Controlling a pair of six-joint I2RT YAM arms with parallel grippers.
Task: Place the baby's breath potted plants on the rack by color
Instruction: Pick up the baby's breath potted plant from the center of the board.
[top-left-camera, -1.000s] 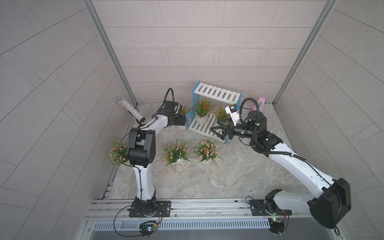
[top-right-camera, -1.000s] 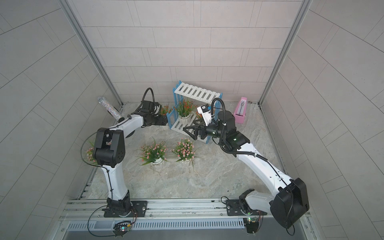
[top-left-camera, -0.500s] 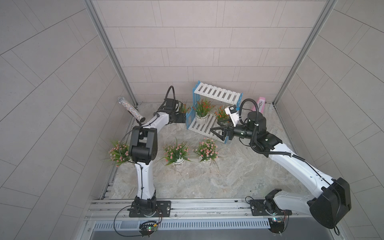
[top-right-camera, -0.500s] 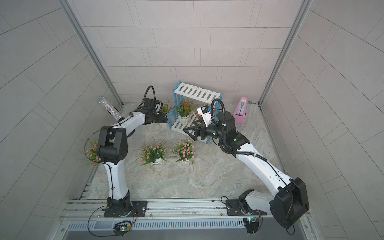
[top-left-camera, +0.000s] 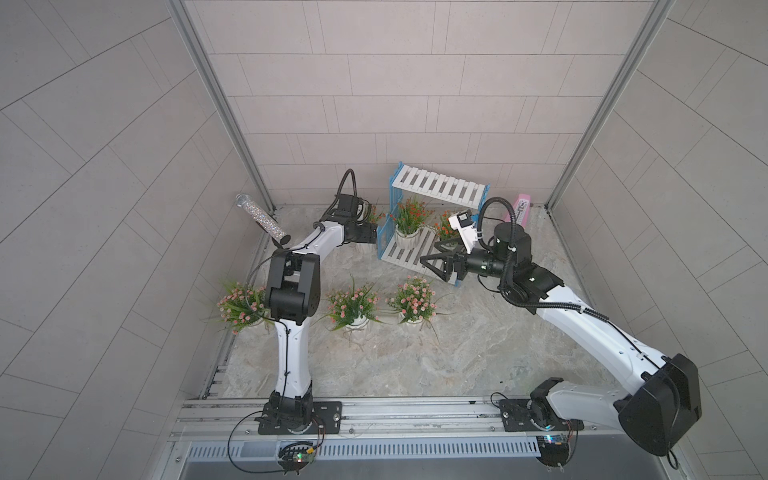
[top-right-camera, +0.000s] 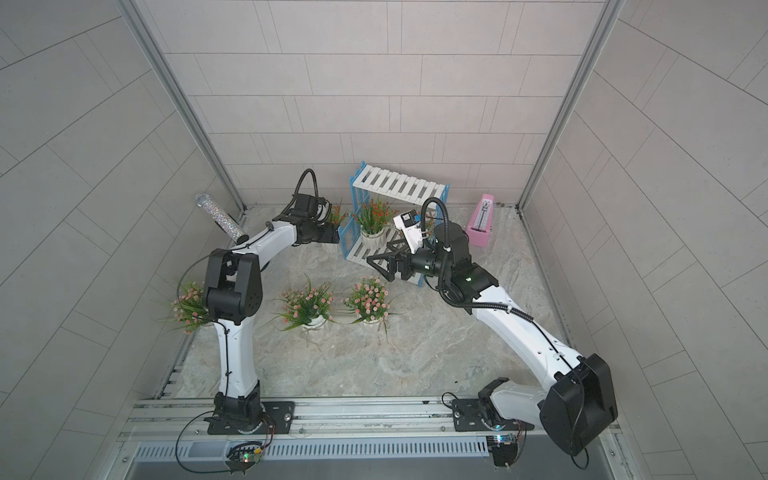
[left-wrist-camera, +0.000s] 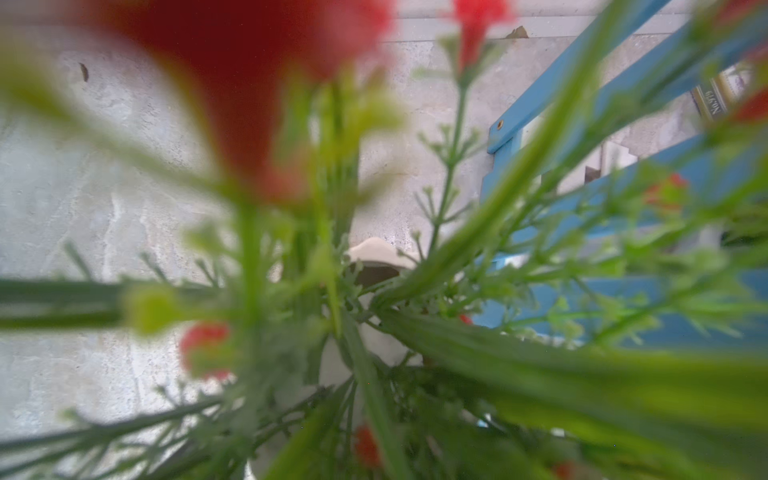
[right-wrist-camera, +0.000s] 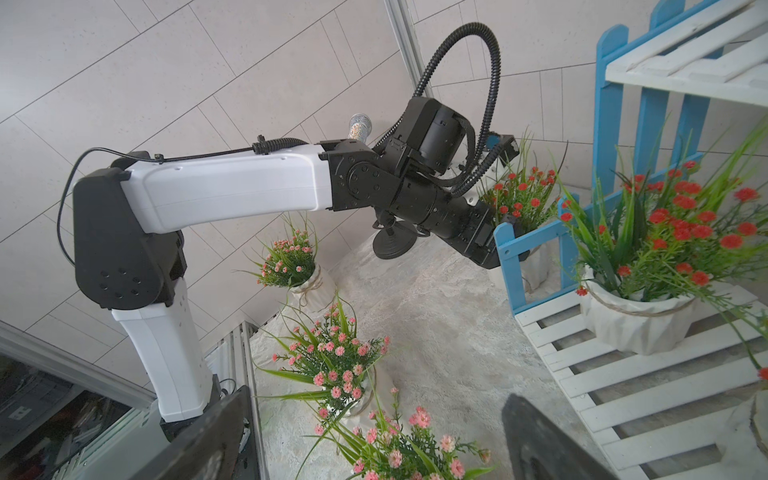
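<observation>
The rack (top-left-camera: 440, 192) stands at the back, white slats in a blue frame. Its lower shelf (right-wrist-camera: 623, 374) holds an orange-red plant (top-left-camera: 409, 214) and a second one (top-left-camera: 444, 227), half hidden behind my right wrist. A third orange-red plant (top-left-camera: 371, 214) sits just left of the rack's side frame. My left gripper (top-left-camera: 371, 239) is shut on its white pot (right-wrist-camera: 536, 266), and leaves fill the left wrist view. Three pink plants (top-left-camera: 241, 305) (top-left-camera: 353, 305) (top-left-camera: 413, 296) stand in a row on the table. My right gripper (top-left-camera: 434, 266) hangs open and empty above the rightmost pink one.
A pink metronome (top-left-camera: 519, 210) stands right of the rack by the back wall. A glittery tube on a black stand (top-left-camera: 262, 218) leans in the back left corner. Tiled walls close three sides. The arms' rail (top-left-camera: 395, 415) runs along the front.
The left arm's elbow has swung a little to the right, and its gripper and the orange-red plant have shifted slightly toward the rack. The right arm has not moved.
</observation>
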